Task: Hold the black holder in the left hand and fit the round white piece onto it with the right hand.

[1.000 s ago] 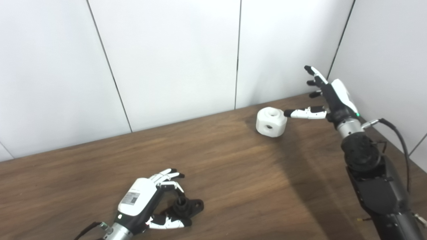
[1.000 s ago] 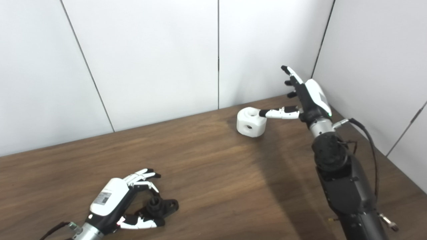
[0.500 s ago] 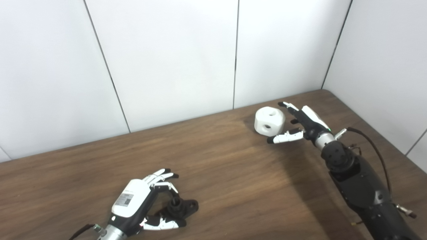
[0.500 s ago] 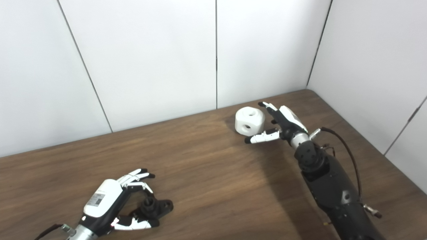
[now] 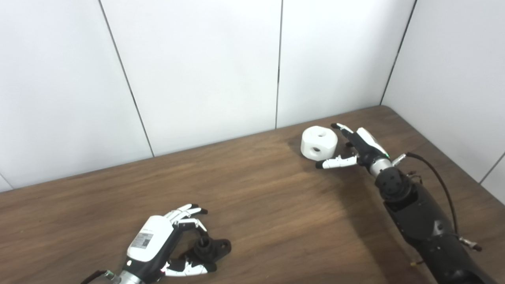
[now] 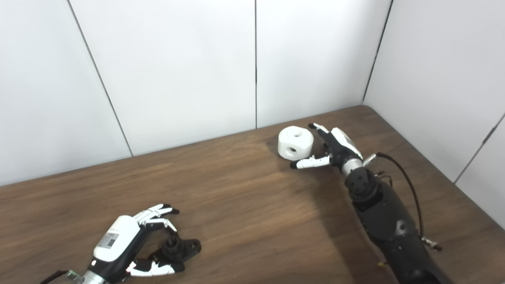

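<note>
The black holder lies on the wooden table at the front left, a short post standing up from its flat base. My left hand holds it: the fingers arch over the post and the thumb lies along its near side, closed on it. At the back right sits the round white piece, with a hole on top and one on its side. Just to its right my right hand is low and open, with its fingers by the piece's far right edge and its thumb in front.
White wall panels close off the table at the back and the right, forming a corner behind the right hand. A black cable loops off the right forearm.
My right hand has come down from above the table to beside the white piece, thumb now in front of it. The left hand has moved slightly toward the front left with the holder. The camera shifted a little.
</note>
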Controlling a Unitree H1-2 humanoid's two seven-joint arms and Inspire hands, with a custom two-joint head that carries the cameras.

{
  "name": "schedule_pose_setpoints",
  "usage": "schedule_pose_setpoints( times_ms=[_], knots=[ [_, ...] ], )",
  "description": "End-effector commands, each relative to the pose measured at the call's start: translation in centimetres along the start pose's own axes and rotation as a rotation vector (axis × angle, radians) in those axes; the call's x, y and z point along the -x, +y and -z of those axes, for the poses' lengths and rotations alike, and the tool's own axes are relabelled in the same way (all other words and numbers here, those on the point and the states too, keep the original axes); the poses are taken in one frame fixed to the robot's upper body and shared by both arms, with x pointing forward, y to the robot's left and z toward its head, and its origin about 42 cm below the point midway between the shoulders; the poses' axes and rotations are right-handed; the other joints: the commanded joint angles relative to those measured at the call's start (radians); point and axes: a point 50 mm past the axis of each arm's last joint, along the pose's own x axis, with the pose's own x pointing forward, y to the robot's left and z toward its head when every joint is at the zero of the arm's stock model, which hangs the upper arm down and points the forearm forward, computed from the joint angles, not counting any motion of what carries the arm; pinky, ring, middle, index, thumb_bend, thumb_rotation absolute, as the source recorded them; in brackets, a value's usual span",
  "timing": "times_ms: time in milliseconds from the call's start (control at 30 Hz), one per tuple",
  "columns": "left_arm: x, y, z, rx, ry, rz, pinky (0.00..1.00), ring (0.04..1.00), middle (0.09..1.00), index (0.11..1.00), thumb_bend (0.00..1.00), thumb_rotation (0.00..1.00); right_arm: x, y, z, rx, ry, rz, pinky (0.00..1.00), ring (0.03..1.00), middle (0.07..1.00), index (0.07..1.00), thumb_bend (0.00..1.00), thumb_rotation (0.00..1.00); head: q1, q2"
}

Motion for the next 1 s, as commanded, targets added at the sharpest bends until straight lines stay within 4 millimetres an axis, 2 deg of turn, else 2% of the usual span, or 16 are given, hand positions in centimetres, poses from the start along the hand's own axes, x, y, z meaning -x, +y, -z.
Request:
schedule_pose_setpoints(
  times_ms=[0,233,433,533,800,967],
  knots=[
    [5.9,-5.1,1.8,-0.011,0.148,0.277,0.81,0.885,0.828,0.483,0.52,0.05,-0.7,-1.0,-0.7,-0.015,-0.026,0.035,0.87,0.955,0.977,0.947,0.98,0.36,0.002,0.003],
    [6.0,-5.0,1.6,-0.012,0.145,0.282,0.81,0.884,0.827,0.483,0.52,0.05,-1.2,0.5,-0.5,-0.023,-0.035,0.073,0.82,0.925,0.945,0.909,0.97,0.36,0.005,0.008],
    [6.1,-5.1,1.7,-0.016,0.145,0.281,0.82,0.884,0.829,0.483,0.52,0.05,-1.8,1.9,-1.2,-0.007,-0.045,0.059,0.79,0.904,0.929,0.889,0.99,0.40,0.010,0.012],
    [6.1,-5.1,1.7,-0.014,0.145,0.280,0.81,0.886,0.830,0.483,0.52,0.05,-1.9,2.5,-1.9,0.003,-0.053,0.052,0.76,0.881,0.918,0.875,0.98,0.39,0.010,0.014],
    [6.2,-5.3,1.5,-0.003,0.149,0.277,0.82,0.889,0.831,0.483,0.52,0.05,-2.4,3.2,-2.5,0.042,-0.056,0.056,0.71,0.848,0.899,0.853,0.97,0.38,0.016,0.019],
    [6.3,-5.4,1.5,0.002,0.147,0.272,0.82,0.892,0.831,0.482,0.52,0.05,-2.6,3.3,-2.7,0.065,-0.046,0.058,0.73,0.854,0.894,0.842,0.97,0.36,0.018,0.024]
  ],
)
